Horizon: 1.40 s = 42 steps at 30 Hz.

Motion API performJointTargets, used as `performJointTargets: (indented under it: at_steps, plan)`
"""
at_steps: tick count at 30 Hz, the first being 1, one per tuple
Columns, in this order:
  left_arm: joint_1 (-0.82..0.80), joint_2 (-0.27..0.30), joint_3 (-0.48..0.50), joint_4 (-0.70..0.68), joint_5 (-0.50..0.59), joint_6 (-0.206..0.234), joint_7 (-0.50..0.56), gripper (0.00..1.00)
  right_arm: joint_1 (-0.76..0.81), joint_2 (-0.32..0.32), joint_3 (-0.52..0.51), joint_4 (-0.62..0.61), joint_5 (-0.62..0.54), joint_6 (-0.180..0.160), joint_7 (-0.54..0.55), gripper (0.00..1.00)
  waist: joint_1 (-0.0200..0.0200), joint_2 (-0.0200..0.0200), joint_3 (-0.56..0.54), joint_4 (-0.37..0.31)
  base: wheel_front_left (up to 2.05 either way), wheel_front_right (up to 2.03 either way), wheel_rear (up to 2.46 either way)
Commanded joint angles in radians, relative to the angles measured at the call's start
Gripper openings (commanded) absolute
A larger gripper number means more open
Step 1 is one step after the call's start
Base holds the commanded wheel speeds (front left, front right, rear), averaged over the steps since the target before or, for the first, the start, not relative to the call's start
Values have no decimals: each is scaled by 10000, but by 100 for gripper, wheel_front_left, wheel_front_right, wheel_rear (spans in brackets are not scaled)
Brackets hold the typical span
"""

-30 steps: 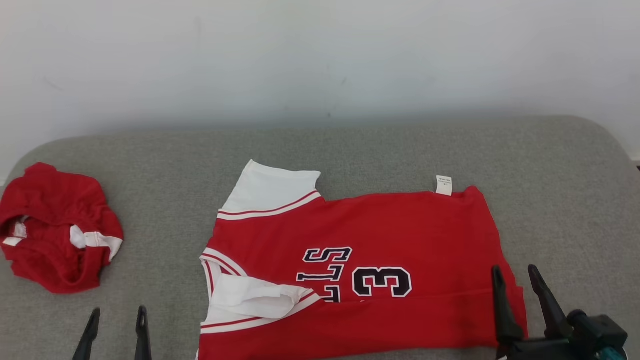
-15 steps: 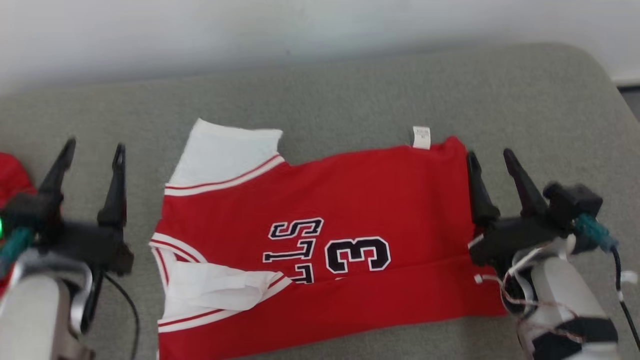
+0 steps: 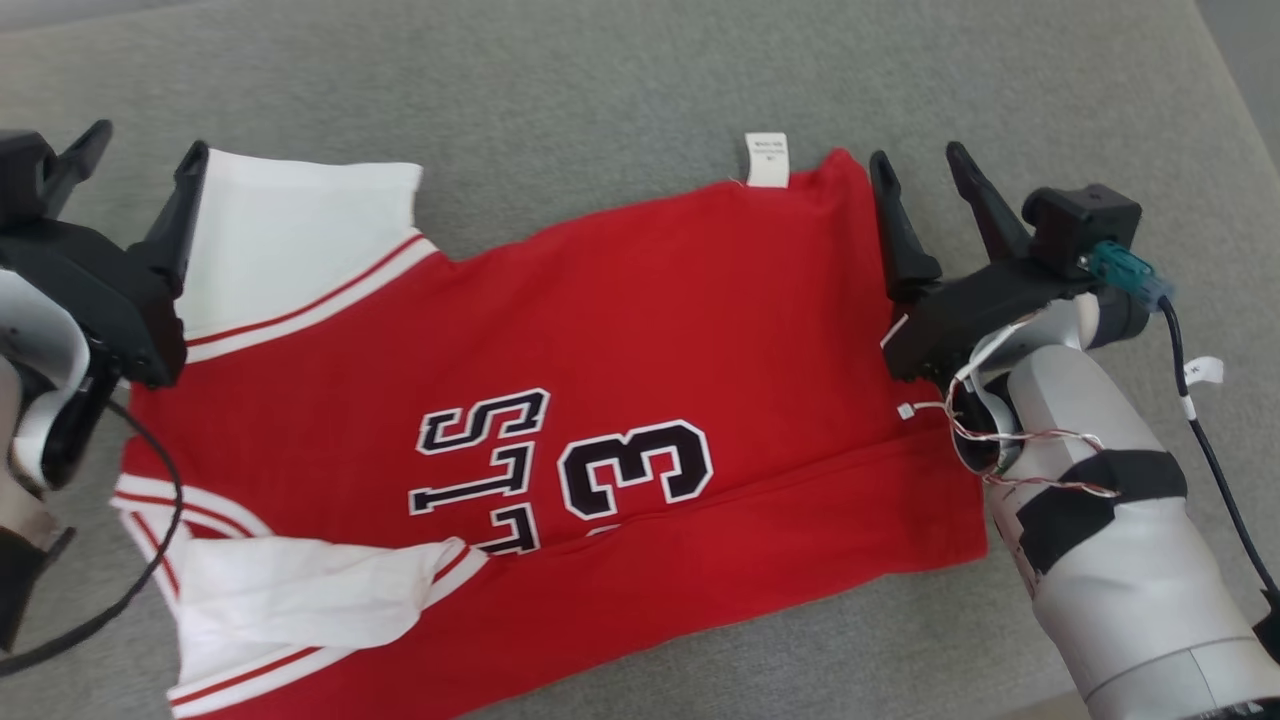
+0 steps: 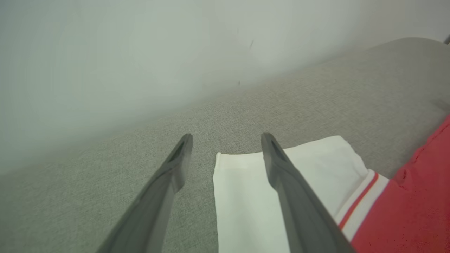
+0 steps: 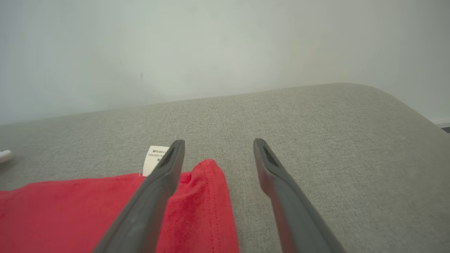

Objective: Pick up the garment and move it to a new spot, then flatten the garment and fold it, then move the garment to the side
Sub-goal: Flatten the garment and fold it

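The jersey (image 3: 640, 330) lies spread on the grey cushion (image 3: 600, 90), number and letters face up, neck end to the left and hem to the right. Its near long edge is turned over onto the body in a red band running left to right. The far sleeve (image 3: 300, 230), white with red stripes, lies flat at the far left. The near sleeve (image 3: 300, 590) is rumpled and folded in over the chest at the near left. A small white tag (image 3: 767, 160) pokes out past the far edge, close to the far right corner.

The left gripper (image 3: 145, 142) stands at the far left corner with its fingers spread wide and nothing between them. From its wrist camera, one finger crosses over the white sleeve and the other is over bare cushion, with the sleeve's left edge between them. I can't tell whether either tip touches the cloth.

The right gripper (image 3: 917, 157) is at the far right corner, also spread wide and holding nothing. Its left finger lies over the red hem just beside the tag, and its right finger is over bare cushion, so the corner of the jersey sits between the two. The pale forearm (image 3: 1100, 520) behind it, wrapped with black tape and thin wires, reaches in from the near right. A pale wall (image 5: 225, 45) rises behind the cushion's far edge.
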Motion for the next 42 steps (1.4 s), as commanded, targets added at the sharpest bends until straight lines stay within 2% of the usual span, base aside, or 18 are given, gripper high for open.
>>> performJointTargets:
  at_steps: [1,7,10,16,17,18,22,29,30,31,33,42]
  plan:
    - [-220,131,-194,262,-17,21,85,100,-204,94,122,184,78,12,-76,100,-4,-3,638,-637,0,0,0]
    - [-985,365,-593,1566,-528,20,183,100,-885,219,693,885,388,12,-338,100,-4,-3,937,-880,0,0,0]
    - [-1324,554,-860,2162,-380,21,244,100,-1104,285,969,1084,528,12,-426,100,-4,-3,1086,-952,0,0,0]
    - [-1602,305,-1198,3001,-868,19,382,100,-1420,243,1445,1420,735,12,-521,100,-4,-3,1200,-962,0,0,0]
    - [-1618,234,-1307,3021,-969,12,356,34,-1475,237,1541,1507,803,12,-520,100,-4,-3,1190,-925,0,0,0]
    - [-1628,117,-1341,3047,-1164,12,281,0,-1541,209,1623,1592,856,12,-506,100,-4,-3,1163,-867,0,0,0]
    - [-1668,87,-1635,2920,-1452,13,-19,0,-1892,125,2007,1924,1095,12,-221,100,-4,-3,1026,-625,0,0,0]
    - [-2148,-19,-2027,2536,-1674,17,-848,0,-2599,-128,2586,2647,1501,12,1054,100,-4,-3,990,-89,0,0,0]
    - [-2207,-81,-2168,2462,-1663,17,-1016,0,-2718,-210,2707,2754,1618,12,1278,85,-4,-3,1004,26,0,0,0]
    - [-2207,-81,-2168,2462,-1663,17,-1016,0,-2718,-210,2707,2754,1618,12,1278,85,-4,-3,1004,26,0,0,0]
    - [-2270,-139,-2333,2394,-1694,17,-1174,0,-2823,-285,2791,2801,1748,12,1327,0,-4,-3,1005,109,0,0,0]
    - [-2691,20,-2524,2550,-1678,19,-1983,0,-3334,-529,2865,3003,1955,12,793,0,-4,-3,850,226,0,0,0]
